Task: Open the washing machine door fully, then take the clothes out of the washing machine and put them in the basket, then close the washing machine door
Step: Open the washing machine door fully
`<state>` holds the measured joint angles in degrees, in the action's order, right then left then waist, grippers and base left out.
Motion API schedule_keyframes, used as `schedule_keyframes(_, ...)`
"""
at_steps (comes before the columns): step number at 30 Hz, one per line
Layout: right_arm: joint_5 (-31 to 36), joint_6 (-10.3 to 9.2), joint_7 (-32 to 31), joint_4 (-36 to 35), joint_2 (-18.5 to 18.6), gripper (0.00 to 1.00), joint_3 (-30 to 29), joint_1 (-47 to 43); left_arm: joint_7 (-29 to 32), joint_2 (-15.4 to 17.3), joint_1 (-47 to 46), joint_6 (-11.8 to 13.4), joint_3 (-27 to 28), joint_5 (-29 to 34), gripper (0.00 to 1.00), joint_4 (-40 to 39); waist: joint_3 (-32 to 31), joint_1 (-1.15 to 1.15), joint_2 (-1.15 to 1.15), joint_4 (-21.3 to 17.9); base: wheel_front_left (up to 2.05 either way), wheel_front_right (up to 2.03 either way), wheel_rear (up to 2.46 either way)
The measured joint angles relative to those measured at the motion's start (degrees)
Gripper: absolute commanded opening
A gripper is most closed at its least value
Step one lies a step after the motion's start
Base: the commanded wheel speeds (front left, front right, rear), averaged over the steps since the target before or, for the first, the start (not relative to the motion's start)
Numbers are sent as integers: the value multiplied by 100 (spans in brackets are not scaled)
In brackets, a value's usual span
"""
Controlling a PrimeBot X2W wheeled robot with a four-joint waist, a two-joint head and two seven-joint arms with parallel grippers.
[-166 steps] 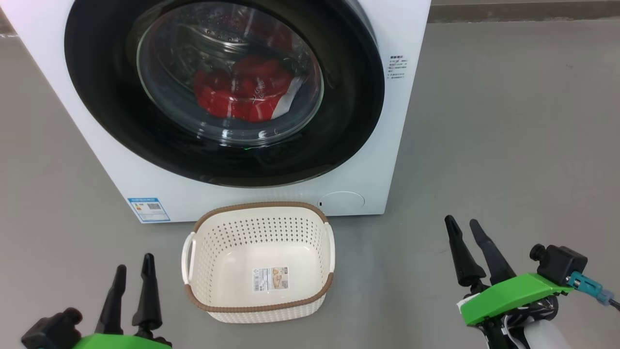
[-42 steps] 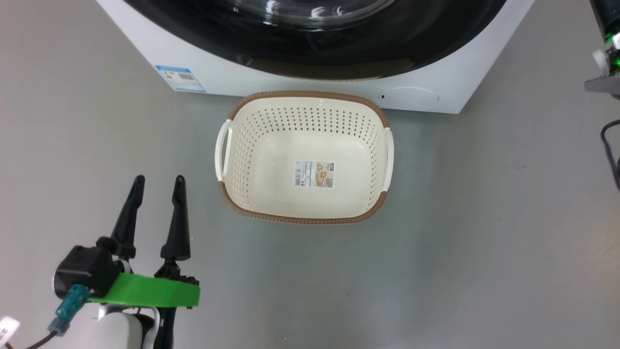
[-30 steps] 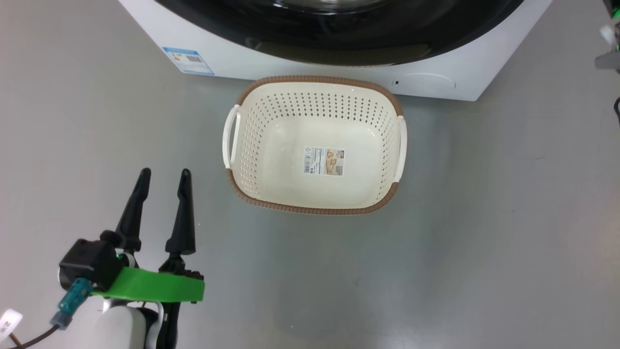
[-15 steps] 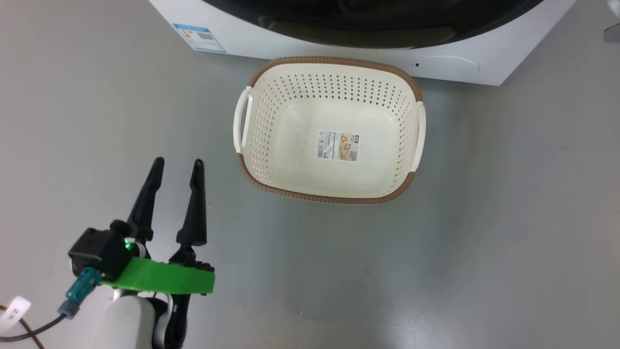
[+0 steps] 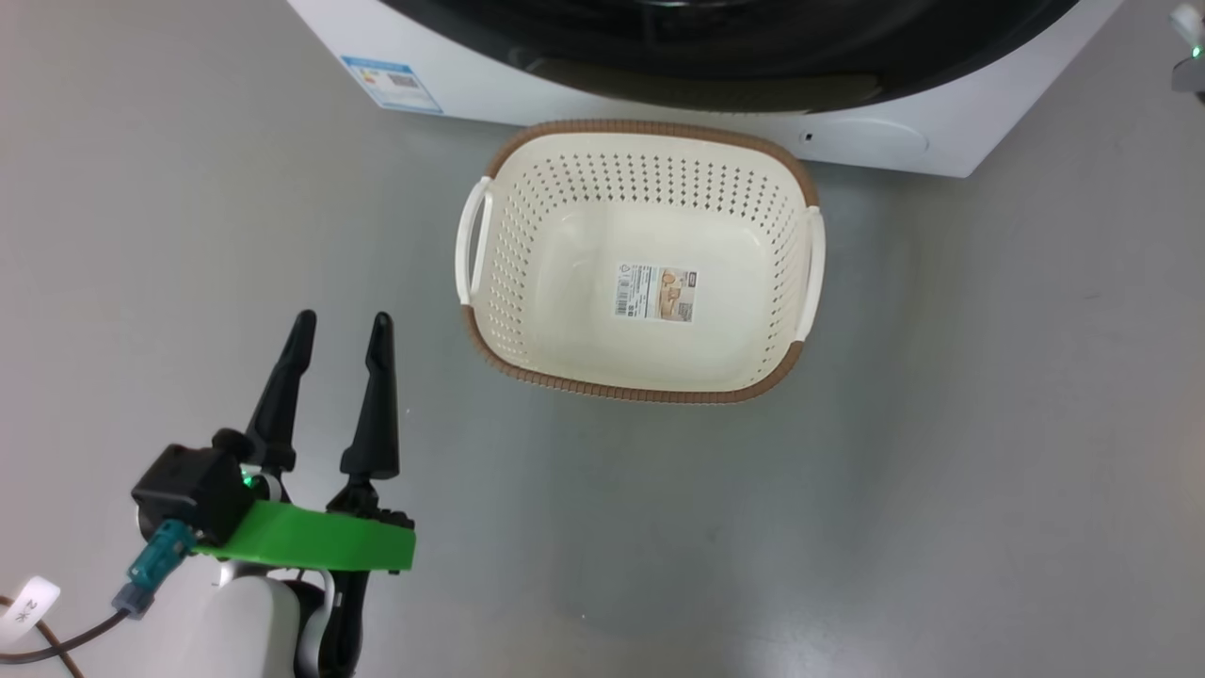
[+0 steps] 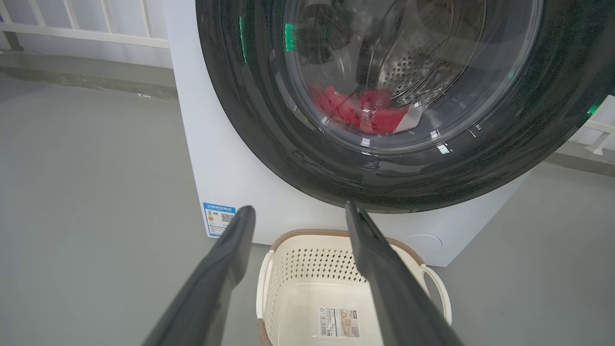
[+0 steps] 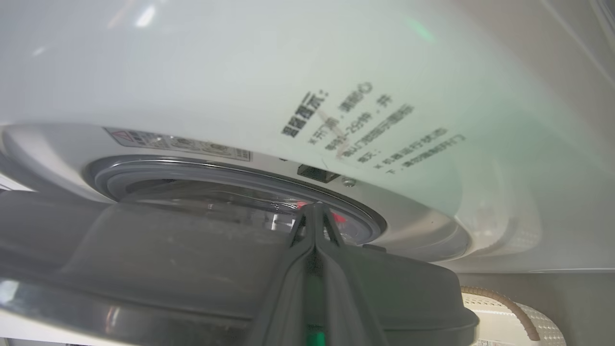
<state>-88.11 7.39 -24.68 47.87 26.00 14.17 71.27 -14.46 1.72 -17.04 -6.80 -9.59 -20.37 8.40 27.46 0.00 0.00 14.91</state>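
The washing machine [image 5: 941, 141] stands at the top of the head view, its black door [image 5: 715, 56] over the cream basket [image 5: 640, 391], which sits on the floor with nothing in it. My left gripper [image 5: 342, 320] hovers open and empty at the lower left, short of the basket. In the left wrist view the fingers [image 6: 226, 269] frame the basket [image 6: 307, 240], and red clothes [image 6: 360, 110] show through the door glass [image 6: 432, 96]. My right gripper [image 7: 314, 207] is shut, its tips in the gap between the door's edge [image 7: 144, 259] and the machine's white front [image 7: 240, 72]; the door stands slightly ajar.
Grey floor [image 5: 988, 471] spreads around the basket. The grey rubber ring [image 7: 192, 170] of the drum opening shows behind the door. A blue label [image 5: 391, 83] marks the machine's lower left corner. A white railing [image 6: 86, 29] runs behind the machine.
The head camera has tilted down and shifted, so machine and basket sit differently in the picture. My right gripper has left the lower right. The left gripper stays open.
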Motion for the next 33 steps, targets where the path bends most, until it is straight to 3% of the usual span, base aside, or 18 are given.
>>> schedule_keyframes(22, -628, -1, -1137, -192, -248, 0, -78, -706, 0, 1, 38, 0, 156, 55, 100, 66, -407, 0, 0, -285, 0, 0, 0)
schedule_keyframes(33, -628, 0, -1233, -246, -345, 0, -70, -855, 0, 1, 148, -1, 204, 90, 100, 64, -466, 0, 0, -316, 0, 0, 0)
